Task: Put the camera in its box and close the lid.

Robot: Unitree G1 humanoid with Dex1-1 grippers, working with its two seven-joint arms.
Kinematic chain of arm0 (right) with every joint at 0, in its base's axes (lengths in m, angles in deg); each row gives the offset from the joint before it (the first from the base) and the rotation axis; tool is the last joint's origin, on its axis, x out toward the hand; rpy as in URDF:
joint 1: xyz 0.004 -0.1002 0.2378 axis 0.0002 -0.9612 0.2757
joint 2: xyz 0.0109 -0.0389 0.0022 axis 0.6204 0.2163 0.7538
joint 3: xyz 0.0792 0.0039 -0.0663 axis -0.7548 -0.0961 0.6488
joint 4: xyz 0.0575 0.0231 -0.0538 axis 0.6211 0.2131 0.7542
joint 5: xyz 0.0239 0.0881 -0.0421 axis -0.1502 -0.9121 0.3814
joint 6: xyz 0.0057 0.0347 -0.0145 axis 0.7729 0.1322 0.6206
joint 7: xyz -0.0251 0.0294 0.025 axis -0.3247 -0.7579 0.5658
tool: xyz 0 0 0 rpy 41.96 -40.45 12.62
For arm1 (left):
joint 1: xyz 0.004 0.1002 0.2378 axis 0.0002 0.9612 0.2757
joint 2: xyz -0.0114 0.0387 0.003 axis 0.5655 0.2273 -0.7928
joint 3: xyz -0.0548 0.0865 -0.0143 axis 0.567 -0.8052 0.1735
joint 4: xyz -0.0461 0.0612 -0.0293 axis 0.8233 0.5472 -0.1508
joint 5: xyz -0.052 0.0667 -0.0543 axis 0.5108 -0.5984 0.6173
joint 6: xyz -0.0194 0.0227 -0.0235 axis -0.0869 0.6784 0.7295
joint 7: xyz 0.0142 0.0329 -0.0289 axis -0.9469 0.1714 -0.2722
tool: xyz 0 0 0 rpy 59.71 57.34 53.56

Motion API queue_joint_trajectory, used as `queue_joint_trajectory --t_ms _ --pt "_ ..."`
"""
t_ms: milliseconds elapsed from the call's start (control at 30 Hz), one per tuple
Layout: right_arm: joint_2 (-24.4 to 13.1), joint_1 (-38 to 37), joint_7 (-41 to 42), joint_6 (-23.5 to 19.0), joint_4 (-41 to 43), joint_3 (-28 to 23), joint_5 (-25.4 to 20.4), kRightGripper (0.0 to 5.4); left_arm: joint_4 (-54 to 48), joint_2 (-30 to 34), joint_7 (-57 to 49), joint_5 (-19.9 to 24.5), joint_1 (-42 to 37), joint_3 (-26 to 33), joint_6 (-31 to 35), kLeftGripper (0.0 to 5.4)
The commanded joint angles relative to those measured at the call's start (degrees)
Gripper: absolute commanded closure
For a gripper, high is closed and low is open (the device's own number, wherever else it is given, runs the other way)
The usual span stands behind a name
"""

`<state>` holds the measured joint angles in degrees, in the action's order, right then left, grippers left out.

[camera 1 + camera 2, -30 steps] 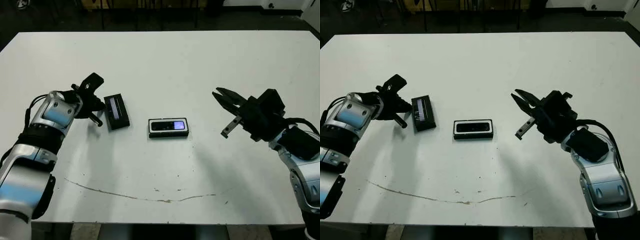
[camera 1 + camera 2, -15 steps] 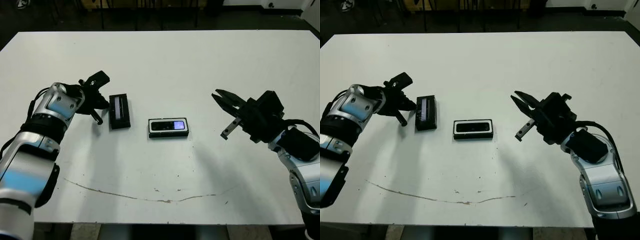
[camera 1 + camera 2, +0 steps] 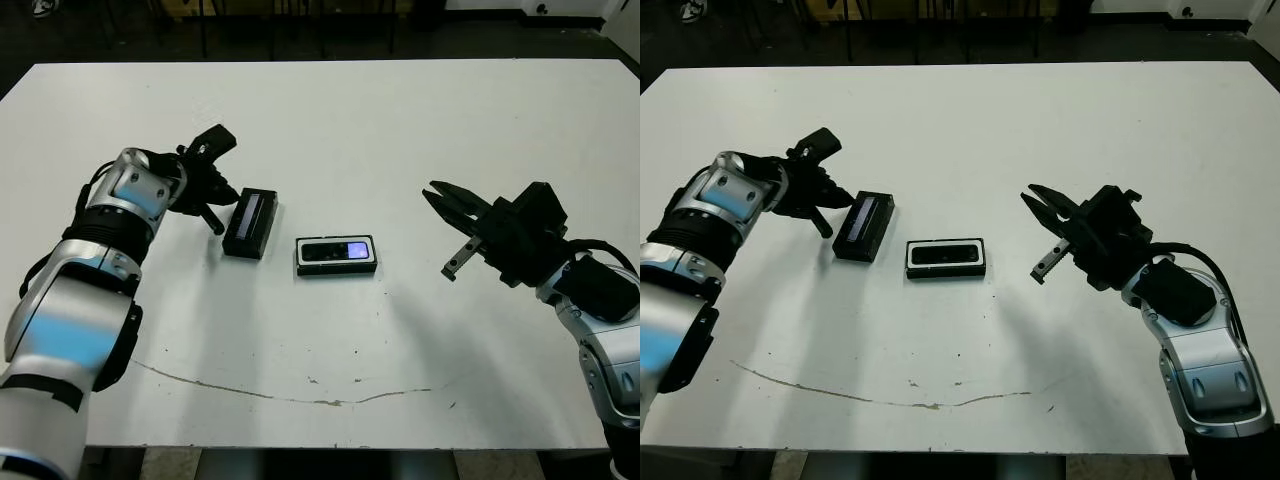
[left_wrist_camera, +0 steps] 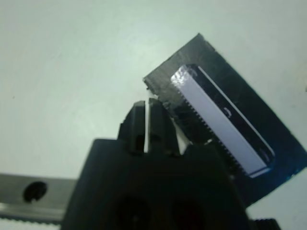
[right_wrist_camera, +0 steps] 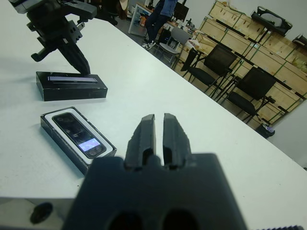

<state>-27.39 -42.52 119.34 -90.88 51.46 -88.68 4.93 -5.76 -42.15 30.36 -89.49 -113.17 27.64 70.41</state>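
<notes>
The robot's left gripper (image 4: 147, 102), its two black fingers pressed together and gripping nothing, is nudging with its tips against the near corner of the flat black rectangular lid (image 3: 250, 222) with the pale bluish-grey strip. Over the last second this lid has been sliding away from the gripper and swinging askew, so it is now lying just beside the shallow white-lined black box (image 3: 337, 268). To the right of the lid, the slim black camera (image 3: 335, 251) is already resting inside that box, its bluish window up. Farther off, the right gripper (image 5: 158, 116) is hovering, fingers together, empty. Judging by this, only lifting and seating the lid is remaining.
</notes>
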Motion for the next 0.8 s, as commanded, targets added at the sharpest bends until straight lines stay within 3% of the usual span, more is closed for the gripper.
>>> queue_joint_trajectory --t_ms 33,433,567,800 --pt "-1.10 -0.44 0.28 -1.12 0.01 0.15 0.15 5.39 1.61 -0.23 0.22 -0.73 -0.27 -0.11 -0.55 5.40" --pt "-0.74 -0.64 -0.03 -1.23 -0.12 0.29 0.04 5.39 -1.35 1.36 -1.13 -0.83 0.39 0.99 -1.69 5.40" --pt "-0.95 -0.72 -0.07 -1.27 -0.16 0.37 0.36 5.39 -11.70 3.16 -8.82 0.31 3.97 5.61 -2.13 5.40" --pt "-0.92 -0.75 0.17 -0.46 -0.57 0.45 0.46 5.39 -41.95 -0.75 -30.55 2.23 15.48 17.75 3.87 5.40"
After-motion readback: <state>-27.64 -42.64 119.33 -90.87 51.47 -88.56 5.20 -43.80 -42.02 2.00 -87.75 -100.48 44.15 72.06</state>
